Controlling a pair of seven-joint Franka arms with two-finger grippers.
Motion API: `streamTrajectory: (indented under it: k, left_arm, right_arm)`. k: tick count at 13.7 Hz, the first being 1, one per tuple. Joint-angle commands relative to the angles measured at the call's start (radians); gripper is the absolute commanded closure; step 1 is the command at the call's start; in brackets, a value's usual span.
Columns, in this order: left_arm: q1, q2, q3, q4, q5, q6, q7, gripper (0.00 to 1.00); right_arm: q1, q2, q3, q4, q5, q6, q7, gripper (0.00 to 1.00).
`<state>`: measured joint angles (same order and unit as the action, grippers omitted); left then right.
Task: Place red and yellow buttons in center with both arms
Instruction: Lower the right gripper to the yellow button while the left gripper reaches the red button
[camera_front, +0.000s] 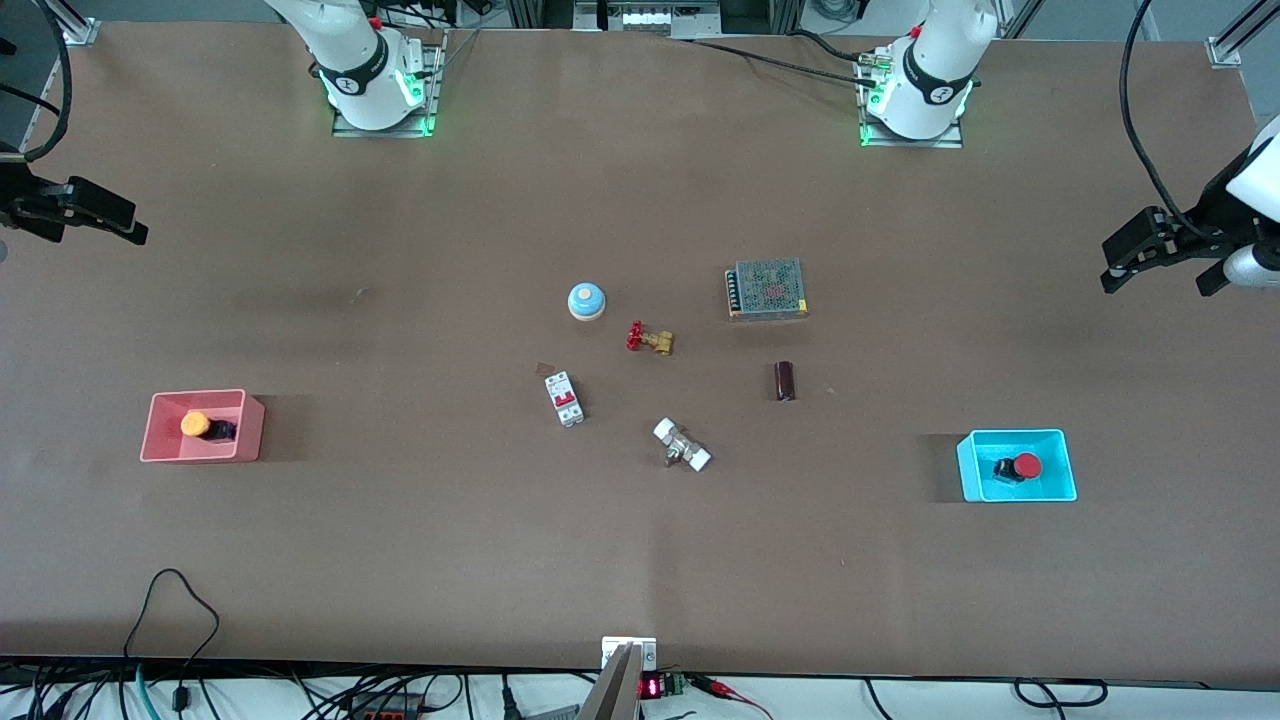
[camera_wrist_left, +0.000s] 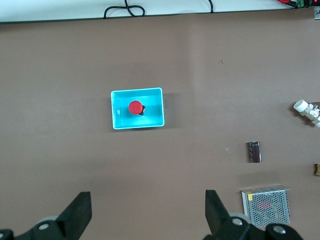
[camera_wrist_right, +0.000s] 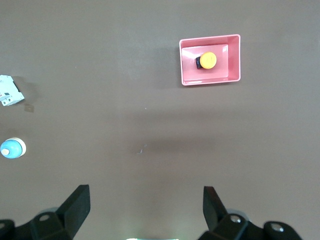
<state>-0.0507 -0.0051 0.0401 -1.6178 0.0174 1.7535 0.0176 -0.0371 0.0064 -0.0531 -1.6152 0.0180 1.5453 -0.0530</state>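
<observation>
The yellow button lies in a pink bin toward the right arm's end of the table. The red button lies in a cyan bin toward the left arm's end. My left gripper hangs open and empty above the table's end; its wrist view shows the red button in the cyan bin, well clear of the open gripper. My right gripper hangs open and empty above the other end; its wrist view shows the yellow button in the pink bin, apart from the gripper.
Around the brown table's center lie a blue-domed button, a brass valve with a red handwheel, a white circuit breaker, a white pipe fitting, a dark cylinder and a metal power supply.
</observation>
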Motion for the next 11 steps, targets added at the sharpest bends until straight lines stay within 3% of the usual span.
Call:
streamTrajectory:
  k: [1, 6, 11]
  left_arm:
    - [-0.003, -0.009, 0.007, 0.010, -0.001, -0.008, 0.010, 0.00]
    - [0.028, 0.037, 0.011, 0.004, 0.001, 0.021, 0.010, 0.00]
    - [0.069, 0.216, 0.009, 0.004, -0.001, 0.144, 0.019, 0.00]
  right_arm:
    - [-0.001, -0.028, 0.007, -0.026, -0.012, -0.008, 0.018, 0.00]
    - [-0.007, 0.007, 0.006, -0.022, -0.012, 0.010, 0.006, 0.00]
    - [-0.055, 0.206, -0.005, -0.012, -0.013, 0.205, -0.063, 0.00]
